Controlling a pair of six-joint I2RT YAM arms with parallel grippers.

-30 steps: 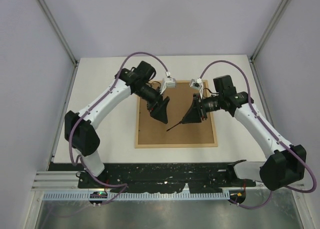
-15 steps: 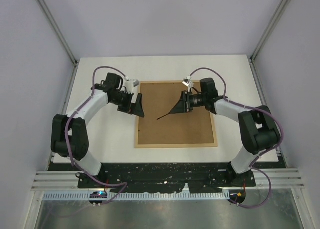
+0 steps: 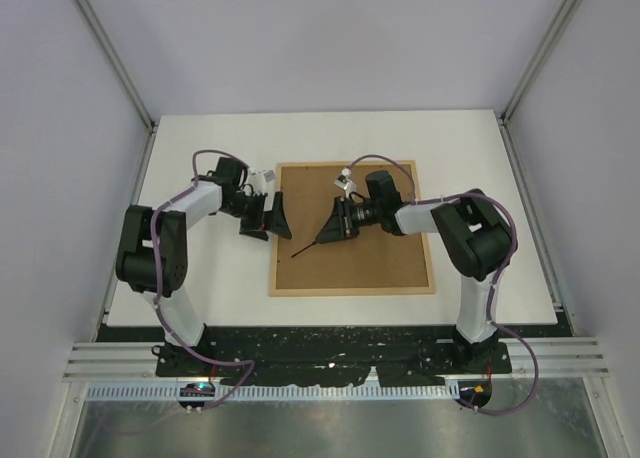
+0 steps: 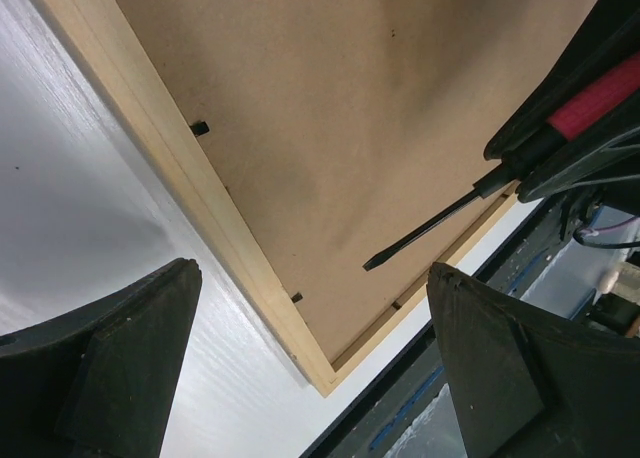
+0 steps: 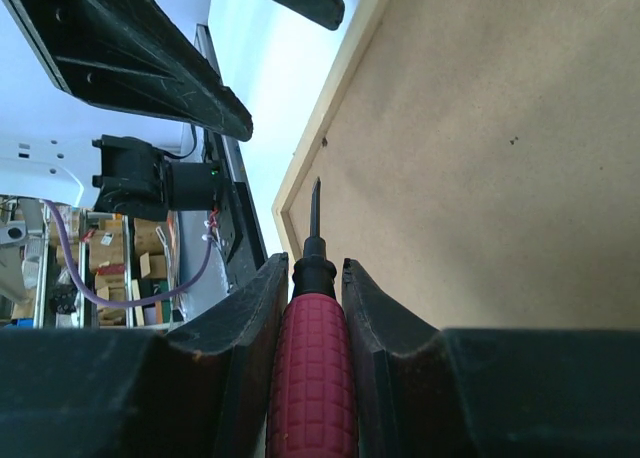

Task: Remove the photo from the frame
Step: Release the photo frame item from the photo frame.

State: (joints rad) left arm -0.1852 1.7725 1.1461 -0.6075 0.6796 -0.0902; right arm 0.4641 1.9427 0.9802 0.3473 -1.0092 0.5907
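from above, the frame (image 3: pixel 370 268) lies back-up on the white counter (image 3: pixel 210 138). the left end effector (image 3: pixel 268 221) hovers wide open and empty just off the frame's left edge, and the right end effector (image 3: pixel 338 223) holds a red-handled screwdriver (image 3: pixel 312 244) over the brown back. left wrist: the blade tip points at the back near the frame's rail. right wrist: both fingers (image 5: pixel 380 328) clamp the handle.

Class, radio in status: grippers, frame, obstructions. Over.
Left gripper open, empty. Right gripper shut on red-handled screwdriver. Light wooden rectangular frame face down; brown fibreboard back in place, photo unseen.
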